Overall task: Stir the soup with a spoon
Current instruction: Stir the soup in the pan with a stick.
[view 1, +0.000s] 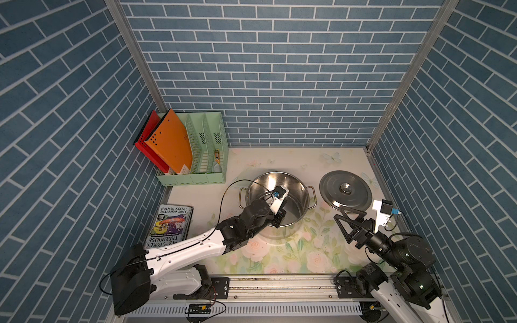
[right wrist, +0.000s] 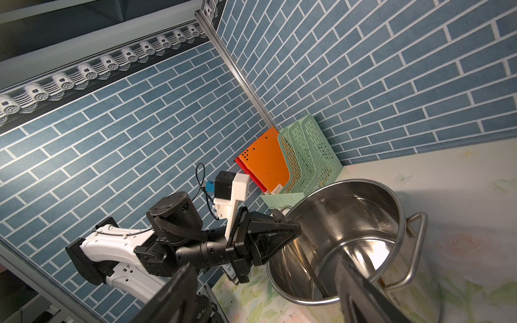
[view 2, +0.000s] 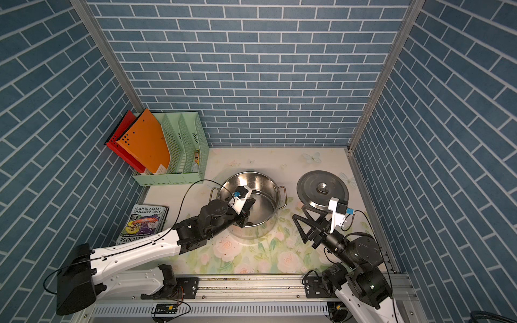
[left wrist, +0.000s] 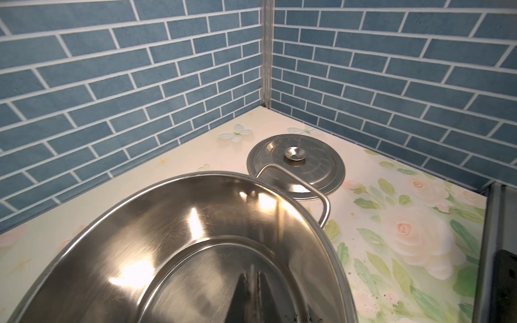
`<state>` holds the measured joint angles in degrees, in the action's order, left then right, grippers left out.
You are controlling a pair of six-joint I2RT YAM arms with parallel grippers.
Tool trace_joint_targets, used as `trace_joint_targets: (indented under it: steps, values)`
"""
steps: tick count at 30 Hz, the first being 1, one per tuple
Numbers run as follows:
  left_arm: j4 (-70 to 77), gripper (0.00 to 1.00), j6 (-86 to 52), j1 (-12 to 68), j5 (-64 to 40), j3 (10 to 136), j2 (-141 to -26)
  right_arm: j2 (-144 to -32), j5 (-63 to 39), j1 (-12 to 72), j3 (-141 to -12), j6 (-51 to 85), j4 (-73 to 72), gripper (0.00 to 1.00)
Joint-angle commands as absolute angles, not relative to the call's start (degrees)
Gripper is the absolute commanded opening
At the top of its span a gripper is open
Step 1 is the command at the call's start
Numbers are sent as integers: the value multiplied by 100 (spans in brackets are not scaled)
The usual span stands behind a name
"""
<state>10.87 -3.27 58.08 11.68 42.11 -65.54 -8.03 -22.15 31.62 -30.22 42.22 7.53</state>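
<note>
The steel pot [view 1: 279, 174] [view 2: 249, 174] stands mid-table, and no soup shows on its bare shiny bottom [left wrist: 195, 279]. My left gripper [view 1: 281, 216] [view 2: 246, 216] [left wrist: 256, 290] reaches over the near rim into the pot. It is shut on the spoon's thin dark handle [right wrist: 312, 270], which slants down to the pot floor. The spoon's bowl is hidden. Between the closed fingers the handle looks blurred in the left wrist view. My right gripper [view 1: 347, 218] [view 2: 305, 216] [right wrist: 267, 271] hangs open and empty to the right of the pot, near the lid.
The flat steel lid [view 1: 335, 184] [view 2: 313, 181] [left wrist: 316, 167] lies knob up at the right. A green file rack [view 1: 195, 156] with orange and red folders stands at the back left. A book [view 1: 170, 223] lies front left. Blue brick walls close three sides.
</note>
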Motion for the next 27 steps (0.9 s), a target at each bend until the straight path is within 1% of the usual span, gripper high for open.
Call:
trace_joint_targets:
  steps: [1,4,6,10,16,19,22,27]
  values:
    - [488,0,-404,5542,1919,4033,-6278,-860,-2259,3190,-2959,4315,457,82]
    - [518,0,-386,5174,2086,3965,-6167,-886,-2281,3190,-2945,4332,396,82]
    - [706,0,-362,4903,2021,3984,-6210,-877,-2281,3185,-2959,4333,413,82]
    - [1242,0,-258,4586,1791,4292,-6725,-832,-2273,3184,-3000,4333,501,82]
    - [1895,0,-70,4562,1423,5201,-7968,-697,-2192,3185,-3151,4296,806,82]
    - [2103,0,-115,4560,1063,5696,-8494,-611,-2148,3190,-3226,4281,969,82]
    - [2270,0,-215,4617,657,5929,-8682,-538,-2098,3190,-3273,4272,1081,82]
    - [2348,0,-168,4950,200,5932,-8678,-497,-2083,3190,-3237,4278,1075,82]
